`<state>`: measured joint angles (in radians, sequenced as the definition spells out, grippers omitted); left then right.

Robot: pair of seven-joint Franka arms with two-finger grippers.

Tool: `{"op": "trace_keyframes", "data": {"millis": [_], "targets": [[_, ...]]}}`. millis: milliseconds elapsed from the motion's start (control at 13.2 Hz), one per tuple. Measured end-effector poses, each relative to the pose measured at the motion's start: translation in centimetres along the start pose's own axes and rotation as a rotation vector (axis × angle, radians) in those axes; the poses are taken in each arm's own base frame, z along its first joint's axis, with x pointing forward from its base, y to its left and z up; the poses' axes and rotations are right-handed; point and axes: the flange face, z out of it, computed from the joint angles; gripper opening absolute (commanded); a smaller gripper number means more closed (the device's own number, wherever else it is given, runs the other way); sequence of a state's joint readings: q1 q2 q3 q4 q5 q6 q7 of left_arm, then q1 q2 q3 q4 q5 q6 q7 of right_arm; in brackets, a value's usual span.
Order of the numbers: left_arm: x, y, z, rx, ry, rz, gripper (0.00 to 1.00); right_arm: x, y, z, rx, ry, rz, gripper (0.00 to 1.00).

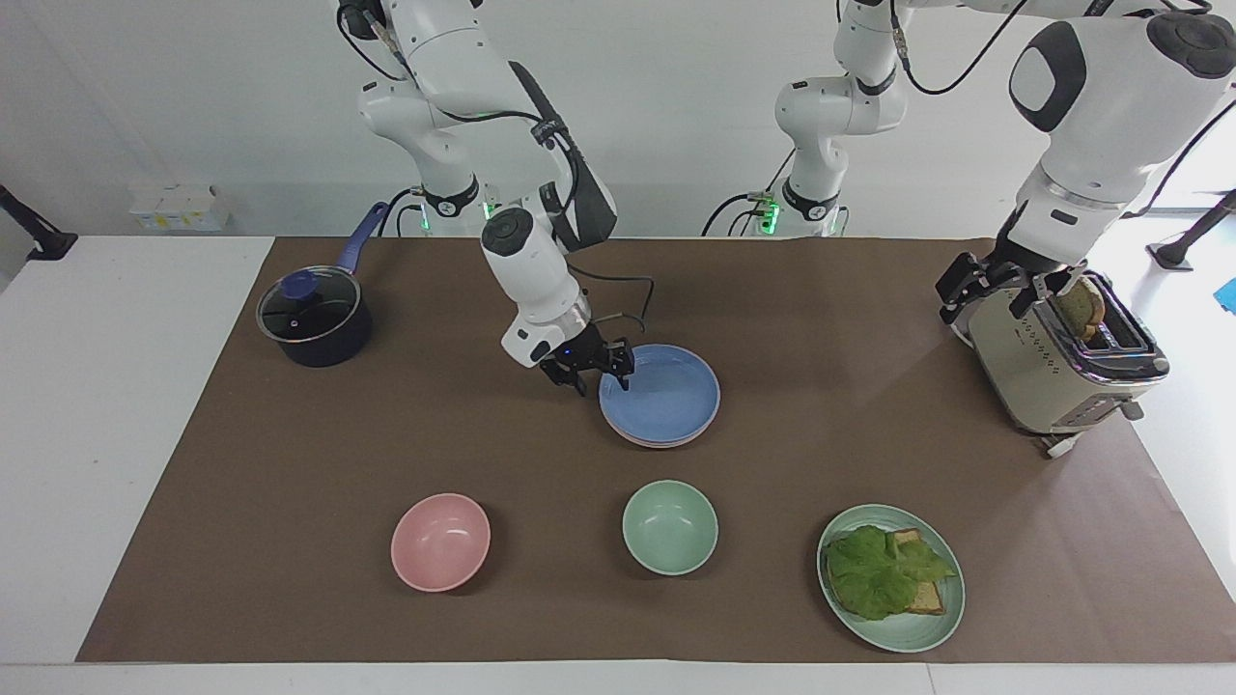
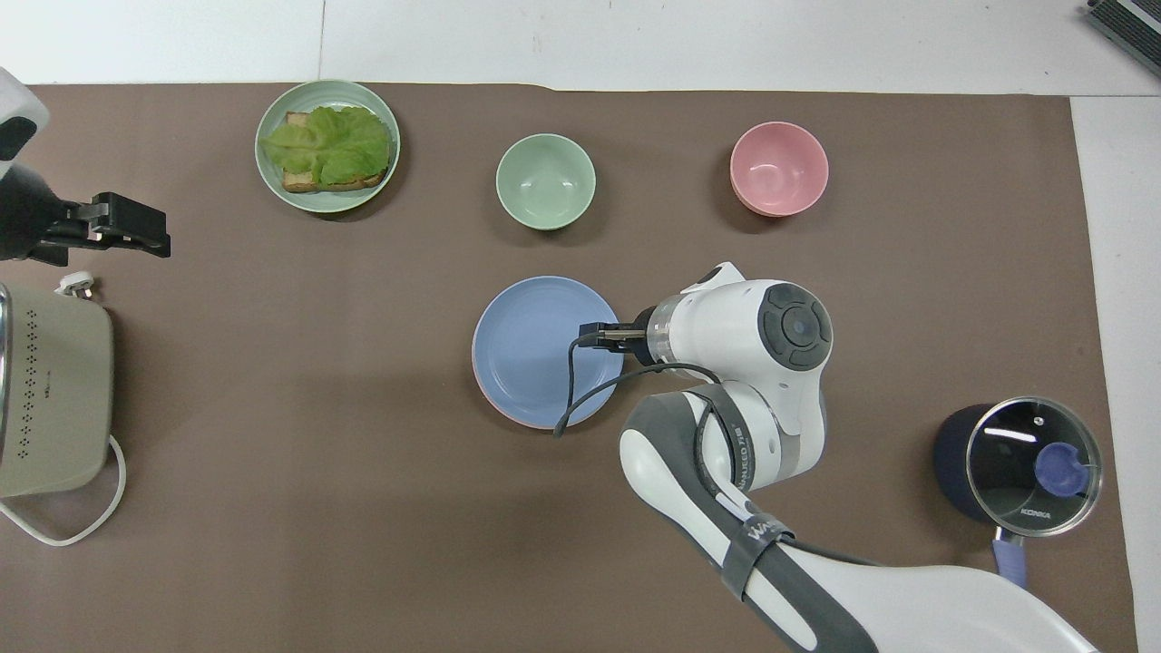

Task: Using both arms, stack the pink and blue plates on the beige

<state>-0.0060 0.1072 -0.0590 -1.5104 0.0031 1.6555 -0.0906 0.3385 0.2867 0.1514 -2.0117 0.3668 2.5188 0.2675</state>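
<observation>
The blue plate (image 1: pixel 666 396) (image 2: pixel 540 349) lies flat on top of a stack in the middle of the brown mat. Under it only a thin rim of the pink plate (image 1: pixel 657 444) shows. The beige plate is hidden under the stack. My right gripper (image 1: pixel 601 375) is open at the blue plate's rim on the side toward the right arm's end, one finger over the plate and one outside it. In the overhead view those fingers show left of the right wrist. My left gripper (image 1: pixel 985 288) (image 2: pixel 127 231) waits, open and holding nothing, above the toaster.
A pink bowl (image 1: pixel 440 541), a green bowl (image 1: pixel 669 527) and a green plate (image 1: pixel 941 618) with lettuce on toast lie farther from the robots than the stack. A lidded dark pot (image 1: pixel 314 319) stands at the right arm's end. The toaster (image 1: pixel 1057 362) holds bread at the left arm's end.
</observation>
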Motion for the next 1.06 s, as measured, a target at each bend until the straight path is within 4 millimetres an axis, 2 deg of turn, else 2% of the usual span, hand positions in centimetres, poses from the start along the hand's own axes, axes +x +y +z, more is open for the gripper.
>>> {"op": "trace_keyframes", "data": {"millis": [152,380,532,684,836,1064], "targets": [[0.0,0.0,0.0,0.000,0.000,0.000,1.00,0.8,-0.2,-1.2,0.010,0.025,0.002,1.00],[0.0,0.0,0.0,0.000,0.000,0.000,1.00,2.4,0.9,-5.0,0.023,0.075,0.026,1.00],[0.0,0.0,0.0,0.000,0.000,0.000,1.00,3.5,3.0,-9.0,0.015,0.087,0.056,1.00],[0.0,0.0,0.0,0.000,0.000,0.000,1.00,4.4,5.9,-13.8,-0.041,0.102,0.056,1.00],[0.0,0.0,0.0,0.000,0.000,0.000,1.00,4.9,8.3,-18.3,-0.127,0.115,0.038,1.00],[0.0,0.0,0.0,0.000,0.000,0.000,1.00,5.2,10.9,-25.2,-0.205,0.075,0.070,1.00]]}}
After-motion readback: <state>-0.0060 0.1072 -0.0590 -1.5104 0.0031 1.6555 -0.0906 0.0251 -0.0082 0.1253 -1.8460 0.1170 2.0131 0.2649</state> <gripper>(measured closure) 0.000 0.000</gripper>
